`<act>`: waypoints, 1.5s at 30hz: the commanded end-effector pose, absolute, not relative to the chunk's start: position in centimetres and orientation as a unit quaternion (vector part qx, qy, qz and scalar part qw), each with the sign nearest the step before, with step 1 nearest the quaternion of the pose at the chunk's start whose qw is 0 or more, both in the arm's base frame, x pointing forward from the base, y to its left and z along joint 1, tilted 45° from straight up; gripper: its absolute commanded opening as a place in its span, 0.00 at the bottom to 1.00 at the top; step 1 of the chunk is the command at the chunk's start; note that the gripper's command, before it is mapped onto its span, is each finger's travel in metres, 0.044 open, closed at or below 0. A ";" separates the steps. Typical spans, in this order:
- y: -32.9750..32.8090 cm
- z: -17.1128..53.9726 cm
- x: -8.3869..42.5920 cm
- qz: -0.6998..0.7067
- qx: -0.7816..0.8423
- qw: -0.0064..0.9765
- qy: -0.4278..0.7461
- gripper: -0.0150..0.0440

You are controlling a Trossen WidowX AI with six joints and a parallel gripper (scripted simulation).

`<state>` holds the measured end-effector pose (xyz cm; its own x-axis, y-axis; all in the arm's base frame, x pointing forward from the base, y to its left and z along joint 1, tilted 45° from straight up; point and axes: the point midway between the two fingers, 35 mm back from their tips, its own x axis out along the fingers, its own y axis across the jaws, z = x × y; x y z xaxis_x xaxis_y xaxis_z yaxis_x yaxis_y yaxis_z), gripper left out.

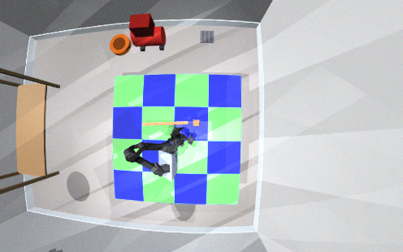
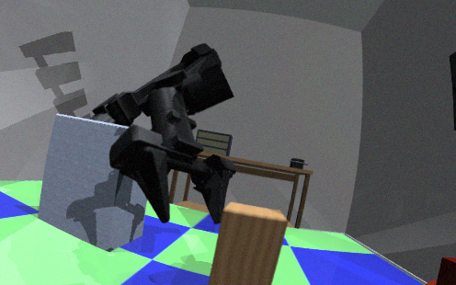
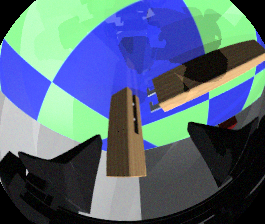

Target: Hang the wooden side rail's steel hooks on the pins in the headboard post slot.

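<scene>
The wooden side rail (image 1: 161, 123) (image 3: 171, 88) lies on the blue-and-green checkered table. Its two steel hooks (image 3: 153, 101) point towards the slotted face of the headboard post, with a small gap between. The post (image 1: 196, 123) (image 2: 248, 248) (image 3: 119, 145) stands upright. Its slot (image 3: 135, 117) shows small bright pins in the wrist view. The rail is hidden in the exterior view. My gripper (image 1: 187, 132) (image 2: 190, 221) (image 3: 146, 133) is open and empty, above the table beside the hook end of the rail and the post. The fingers touch neither.
A pale grey block (image 1: 173, 164) (image 2: 74, 170) stands beside the arm's base, under the arm. A red toy-like machine (image 1: 148, 36), an orange ring-shaped object (image 1: 127, 44) and a grey grate (image 1: 206, 36) are beyond the checkered area. A wooden bench (image 1: 32, 130) is far left.
</scene>
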<state>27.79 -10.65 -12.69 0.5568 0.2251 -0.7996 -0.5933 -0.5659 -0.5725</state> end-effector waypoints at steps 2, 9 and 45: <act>-10.6 -12.7 27.9 0.441 -0.706 0.523 0.183 1.00; -10.4 -12.7 28.1 0.396 -0.593 0.640 0.285 1.00; -9.4 -12.1 29.0 -0.120 0.170 0.834 0.510 1.00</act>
